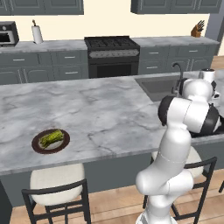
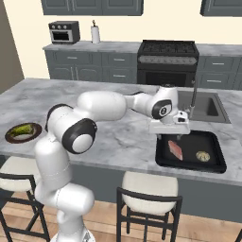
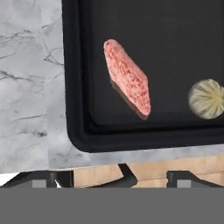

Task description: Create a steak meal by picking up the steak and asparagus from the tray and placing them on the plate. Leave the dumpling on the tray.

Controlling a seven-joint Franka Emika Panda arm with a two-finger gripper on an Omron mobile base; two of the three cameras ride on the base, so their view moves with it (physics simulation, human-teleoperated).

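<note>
The gripper [image 2: 173, 135] hangs over the near-left part of the tray [image 2: 163, 160], above the steak [image 2: 175, 150]; nothing sits between its fingers, though whether they are spread or closed I cannot tell. The steak [image 3: 127, 77] lies flat on the tray floor, with the dumpling [image 3: 208, 99] apart to one side. The asparagus [image 1: 51, 138] already rests on the plate [image 1: 36, 147], far along the counter [image 1: 105, 113]. The meat looks soft, thin and probably slick, so pinching across its narrow width near the middle seems the safest hold.
</note>
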